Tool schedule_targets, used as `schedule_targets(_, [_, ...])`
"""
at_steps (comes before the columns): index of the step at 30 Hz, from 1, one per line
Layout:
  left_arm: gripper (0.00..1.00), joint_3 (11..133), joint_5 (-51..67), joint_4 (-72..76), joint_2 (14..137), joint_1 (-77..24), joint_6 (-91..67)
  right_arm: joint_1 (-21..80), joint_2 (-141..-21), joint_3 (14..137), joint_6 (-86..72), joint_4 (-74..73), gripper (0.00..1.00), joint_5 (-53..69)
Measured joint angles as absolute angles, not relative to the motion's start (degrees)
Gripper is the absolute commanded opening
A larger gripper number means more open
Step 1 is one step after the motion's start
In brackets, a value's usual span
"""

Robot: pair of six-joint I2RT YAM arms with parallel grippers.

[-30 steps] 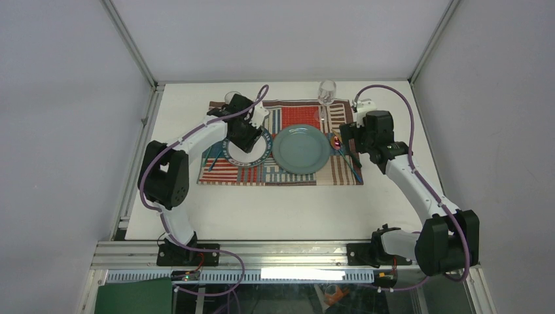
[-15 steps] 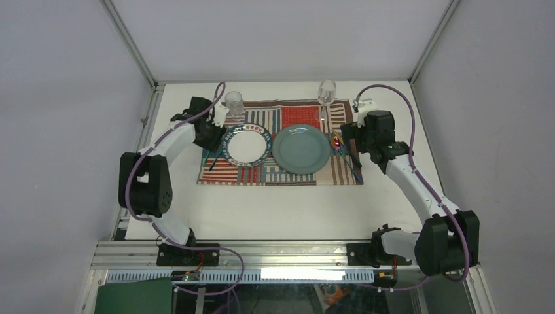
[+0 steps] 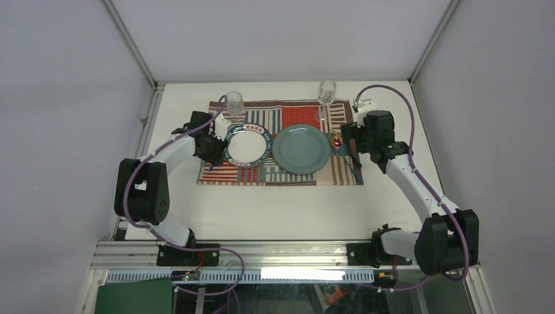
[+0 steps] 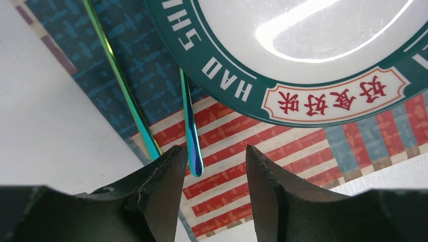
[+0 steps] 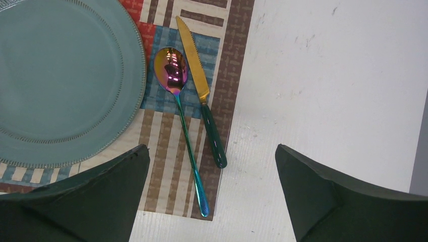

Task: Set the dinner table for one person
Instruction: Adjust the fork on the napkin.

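Large matte white worktop (image 3: 281,203): rigid, fixed. Thin iridescent metal handle (image 4: 190,126), mid-frame: stiff, slick; pinch its tip. Left fingers (image 4: 156,194) half-open, empty; right fingers (image 5: 91,194) wide, empty

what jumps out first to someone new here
A striped patchwork placemat on the white table carries a teal plate beside a green-rimmed white plate. A rainbow spoon and gold-bladed knife lie right of the teal plate, under the wide-open right claw. The left claw hangs low over two thin utensil handles.
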State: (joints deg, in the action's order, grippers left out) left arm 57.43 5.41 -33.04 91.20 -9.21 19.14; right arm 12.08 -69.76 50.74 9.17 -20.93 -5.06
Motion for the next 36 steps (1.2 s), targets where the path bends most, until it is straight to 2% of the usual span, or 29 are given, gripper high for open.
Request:
schedule_targets(8, [0.47,57.5,6.6,-31.0,96.4,-7.4,19.7,12.1,-69.8,50.7,9.2,-21.0,1.0,-5.1])
schedule_targets(26, [0.43,60.2,7.7,-30.4,99.2,-6.3,20.4,12.1,-69.8,50.7,9.2,-21.1,1.0,-5.1])
schedule_targets(28, [0.4,60.3,7.9,-30.4,99.2,-6.3,20.4,12.1,-69.8,50.7,9.2,-21.1,1.0,-5.1])
schedule_targets(31, [0.23,60.3,8.0,-30.5,99.2,-6.3,20.5,12.1,-69.8,50.7,9.2,-21.2,1.0,-5.1])
schedule_targets(36, [0.14,60.3,8.1,-30.8,99.2,-6.3,20.6,12.1,-69.8,50.7,9.2,-21.2,0.99,-5.1])
